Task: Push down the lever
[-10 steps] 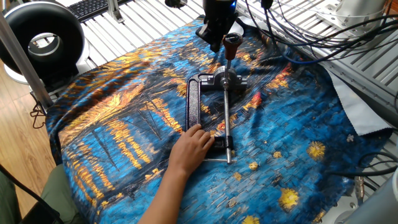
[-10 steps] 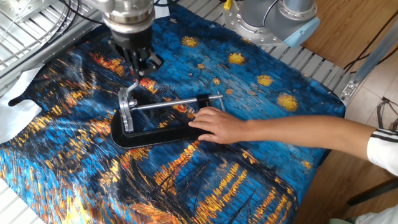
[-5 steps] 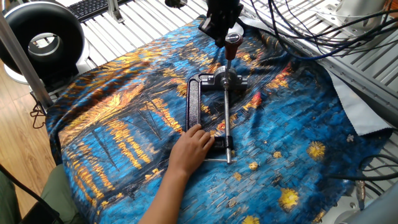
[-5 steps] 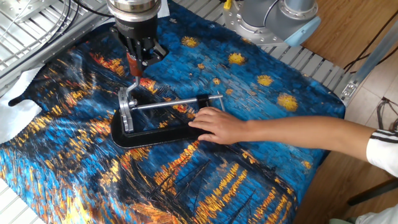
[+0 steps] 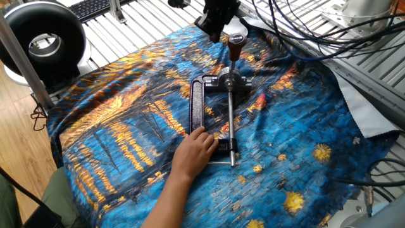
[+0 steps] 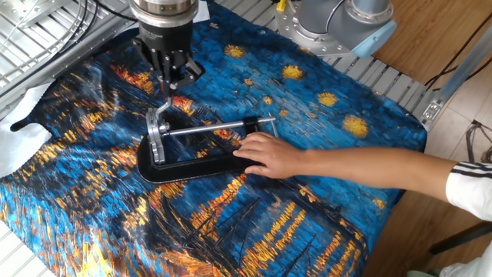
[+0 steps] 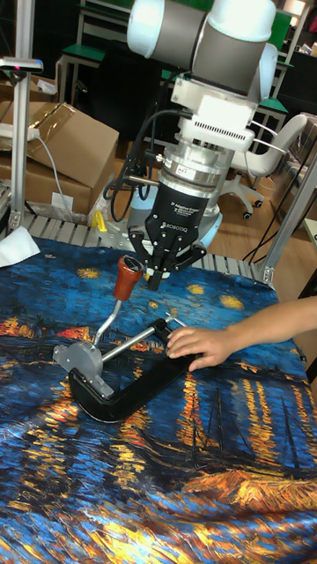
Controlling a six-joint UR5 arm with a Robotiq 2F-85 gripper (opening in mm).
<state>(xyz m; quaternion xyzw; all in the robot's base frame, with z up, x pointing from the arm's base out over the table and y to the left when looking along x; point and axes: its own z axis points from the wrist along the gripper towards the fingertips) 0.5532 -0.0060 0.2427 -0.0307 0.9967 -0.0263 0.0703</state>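
- A black clamp is lying on a blue painted cloth, and a person's hand is pinning its far end down.
- The lever is rising at a slant from the clamp's silvery head, its reddish knob uppermost.
- The gripper is hanging just beside the knob, on the side facing the hand and a little higher, not gripping it.
- Its fingers are looking nearly together; I cannot tell for sure.
- Judging from this, pressing down means first shifting over the knob.

You have a starry-night patterned cloth over the table. A cardboard box and an office chair stand behind.
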